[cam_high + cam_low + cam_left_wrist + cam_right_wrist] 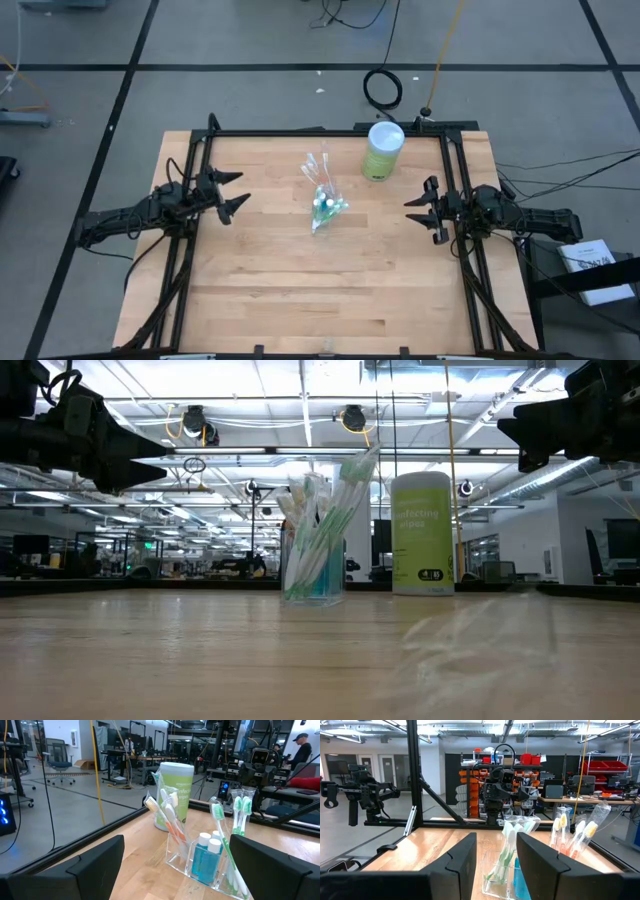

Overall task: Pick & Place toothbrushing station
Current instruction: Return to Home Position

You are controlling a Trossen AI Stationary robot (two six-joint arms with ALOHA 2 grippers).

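Observation:
The toothbrushing station stands upright on its base at the middle of the wooden table. It is a clear plastic holder with green-white toothbrushes, orange-white toothbrushes and small blue bottles with white caps. It also shows in the low view and the right wrist view. My left gripper is open and empty at the station's left. My right gripper is open and empty at its right. Both hover above the table.
A lime-green canister with a white lid stands at the table's far side, right of the station. A black frame runs along the table's far and side edges. Bare wood lies toward the near edge.

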